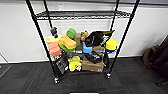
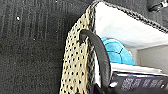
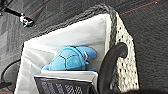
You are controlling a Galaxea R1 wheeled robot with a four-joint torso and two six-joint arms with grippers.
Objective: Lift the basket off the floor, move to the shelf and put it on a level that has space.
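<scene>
Basket (image 3: 75, 47) fills both wrist views, handle loops (image 2: 100, 55) close; hands' grip indiscernible.

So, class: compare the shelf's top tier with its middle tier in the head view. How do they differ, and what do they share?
The top tier looks bare, while the middle tier is crowded with colourful items, such as a green sponge and a yellow container. The top tier's wire grid shows plainly; the middle tier's is mostly hidden under its load. Both sit between the black posts of the same shelf.
</scene>
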